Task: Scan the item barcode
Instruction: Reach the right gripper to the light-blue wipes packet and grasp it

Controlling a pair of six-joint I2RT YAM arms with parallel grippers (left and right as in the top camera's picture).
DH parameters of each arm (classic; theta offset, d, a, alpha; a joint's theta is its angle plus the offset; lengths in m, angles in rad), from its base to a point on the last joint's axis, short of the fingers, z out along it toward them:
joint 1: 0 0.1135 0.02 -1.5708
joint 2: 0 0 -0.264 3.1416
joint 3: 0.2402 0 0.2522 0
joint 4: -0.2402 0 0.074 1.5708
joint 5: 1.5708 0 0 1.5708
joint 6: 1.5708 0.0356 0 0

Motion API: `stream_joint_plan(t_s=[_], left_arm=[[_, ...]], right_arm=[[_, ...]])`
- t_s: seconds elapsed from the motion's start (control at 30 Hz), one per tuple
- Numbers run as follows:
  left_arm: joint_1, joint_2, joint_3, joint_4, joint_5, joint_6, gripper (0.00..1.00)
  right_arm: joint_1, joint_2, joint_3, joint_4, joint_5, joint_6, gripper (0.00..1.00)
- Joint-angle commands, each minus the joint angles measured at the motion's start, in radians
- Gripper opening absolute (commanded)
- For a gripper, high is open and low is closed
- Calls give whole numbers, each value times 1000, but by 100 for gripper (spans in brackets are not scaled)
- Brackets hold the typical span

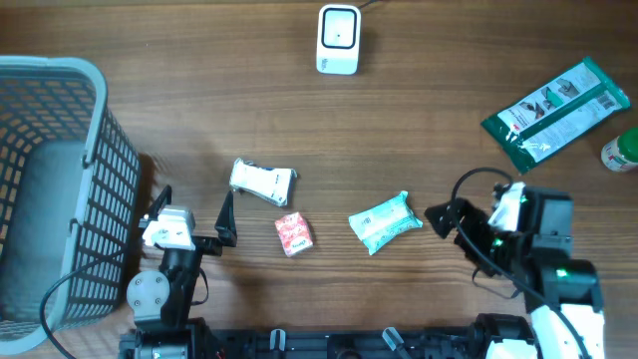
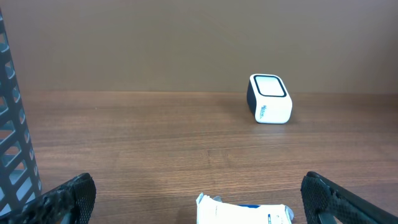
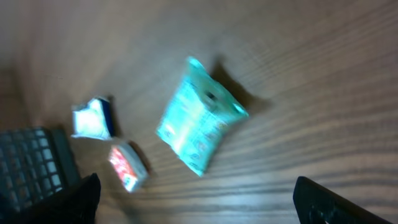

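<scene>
Overhead: my left claw (image 1: 192, 212) and right claw (image 1: 449, 204) both gape wide, holding nothing. The basket (image 1: 60, 189) hems my left side, and the teal packet (image 1: 382, 222) lies just beside my right claw. Left wrist: bare bench (image 2: 155, 143) runs to the scanner (image 2: 270, 99). Right wrist: the packet lies ahead, blurred, untouched.

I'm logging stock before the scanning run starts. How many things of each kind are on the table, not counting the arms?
Packets: 4 (white packet, red packet, teal packet, green packet)
Barcode scanner: 1
Basket: 1
Green-capped container, cut off at the edge: 1
Total: 7
</scene>
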Motion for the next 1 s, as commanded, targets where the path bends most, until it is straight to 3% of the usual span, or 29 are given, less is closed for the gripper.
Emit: stream_joint_plan(t_s=[0.0,0.17,0.3,0.47,0.53,0.57,0.6,0.67,0.73,0.83,0.97], left_arm=[[8,-2,-4,-3,-2,-10,100],[8,-2,-4,-3,-2,-10,100],[8,-2,-4,-3,-2,-10,100],[8,-2,-4,-3,-2,-10,100],[8,-2,-4,-3,-2,-9,100],[8,-2,-4,-3,-2,-10,100],[8,-2,-4,-3,-2,-10,100],[8,-2,-4,-3,-2,-10,100],[8,-2,-4,-3,-2,-10,100],[8,-2,-4,-3,-2,-10,100],[8,-2,-4,-3,-2,-10,100]], right_arm=[[8,-5,-77,60,-50,45,100],[8,11,-236,278,-82,285,100],[36,87,-330,414,-103,330,99],[227,290,-364,734,-81,480,93],[294,399,-364,768,18,574,91],[304,455,-364,787,24,625,87],[304,520,-363,821,24,664,68],[299,570,-363,838,47,719,60],[299,587,-363,881,89,752,55],[299,587,-363,862,196,753,54],[299,587,-363,798,385,627,55]])
